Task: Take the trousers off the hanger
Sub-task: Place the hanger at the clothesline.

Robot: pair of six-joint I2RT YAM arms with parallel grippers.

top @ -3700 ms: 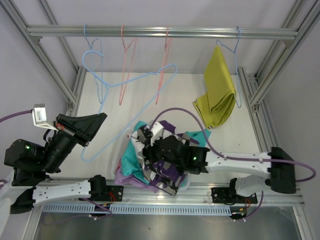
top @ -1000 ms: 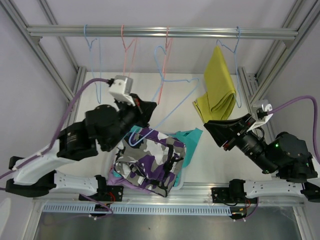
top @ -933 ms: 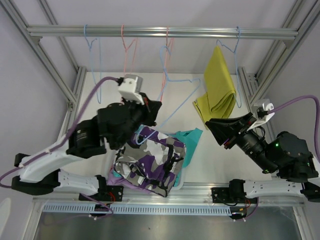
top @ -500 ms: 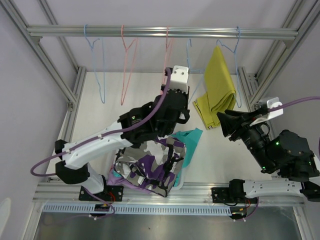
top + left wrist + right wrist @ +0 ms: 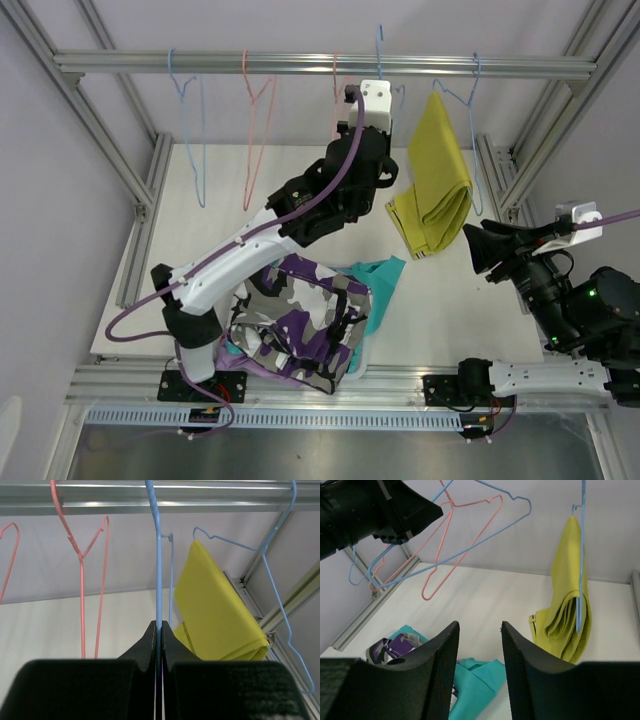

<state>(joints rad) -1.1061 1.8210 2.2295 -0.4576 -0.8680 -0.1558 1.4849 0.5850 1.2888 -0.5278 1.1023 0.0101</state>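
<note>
The yellow trousers point(image 5: 565, 607) hang long-axis down, ahead and to the right of the spread right tool point(image 5: 479, 630), while the left tool point(image 5: 158, 629) pinches a bare blue hanger point(image 5: 159, 570).

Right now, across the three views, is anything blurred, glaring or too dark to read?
Top external: evenly lit, sharp throughout. Left wrist: glare streaks on the rail; the left gripper, shut on the blue hanger, is featureless black. Right wrist: the open right gripper is dark and soft-edged; the yellow trousers are crisp.
</note>
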